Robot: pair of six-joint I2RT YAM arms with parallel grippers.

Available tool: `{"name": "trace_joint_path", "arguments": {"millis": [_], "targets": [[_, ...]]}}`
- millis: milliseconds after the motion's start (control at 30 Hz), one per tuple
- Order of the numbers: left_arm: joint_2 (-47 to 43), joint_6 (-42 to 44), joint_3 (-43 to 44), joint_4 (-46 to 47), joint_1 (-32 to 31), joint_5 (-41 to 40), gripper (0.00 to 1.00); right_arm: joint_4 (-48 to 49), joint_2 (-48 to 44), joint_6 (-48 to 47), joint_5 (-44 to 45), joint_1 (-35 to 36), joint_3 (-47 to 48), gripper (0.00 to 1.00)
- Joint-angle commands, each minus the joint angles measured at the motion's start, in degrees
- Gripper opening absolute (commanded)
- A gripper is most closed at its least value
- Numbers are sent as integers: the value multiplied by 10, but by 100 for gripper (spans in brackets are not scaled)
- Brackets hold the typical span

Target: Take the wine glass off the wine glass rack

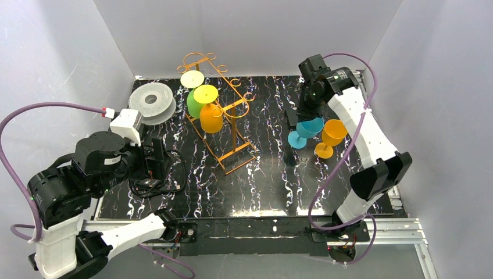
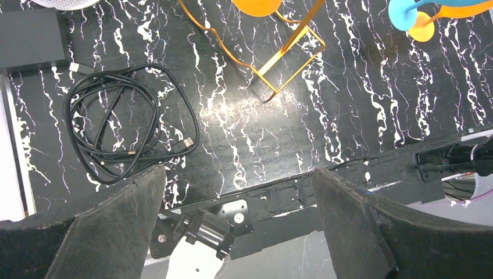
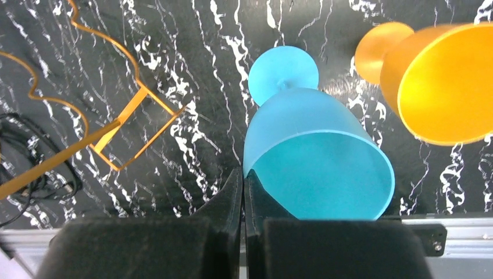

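The orange-gold wire wine glass rack (image 1: 229,110) stands at the table's middle back, and its legs show in the left wrist view (image 2: 290,49) and right wrist view (image 3: 125,125). A green glass (image 1: 195,103) and an orange glass (image 1: 211,118) hang on it upside down. My right gripper (image 1: 306,113) (image 3: 243,174) is shut on the rim of a blue wine glass (image 1: 307,129) (image 3: 317,157), which is tilted and off the rack, to its right. Another orange wine glass (image 1: 332,135) (image 3: 445,81) stands beside it. My left gripper (image 1: 152,158) (image 2: 238,180) is open and empty at the left.
A round white filament spool (image 1: 152,102) lies at the back left. A coiled black cable (image 1: 152,185) (image 2: 125,122) lies on the black marbled table (image 1: 244,186) beside the left gripper. A black box (image 2: 30,39) sits left of the cable. Grey walls enclose the table.
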Motion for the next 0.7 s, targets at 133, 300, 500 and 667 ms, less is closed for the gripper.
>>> {"name": "trace_joint_path", "arguments": {"millis": [133, 300, 500, 667], "targets": [[24, 9, -3, -46, -1, -12, 98, 66, 65, -63, 33, 7, 17, 1], [31, 2, -6, -49, 0, -15, 98, 70, 105, -79, 11, 7, 27, 1], [27, -10, -21, -39, 0, -23, 98, 66, 137, -105, -10, 7, 51, 1], [25, -14, -25, -39, 0, -31, 98, 44, 158, -109, -19, 7, 70, 1]]}}
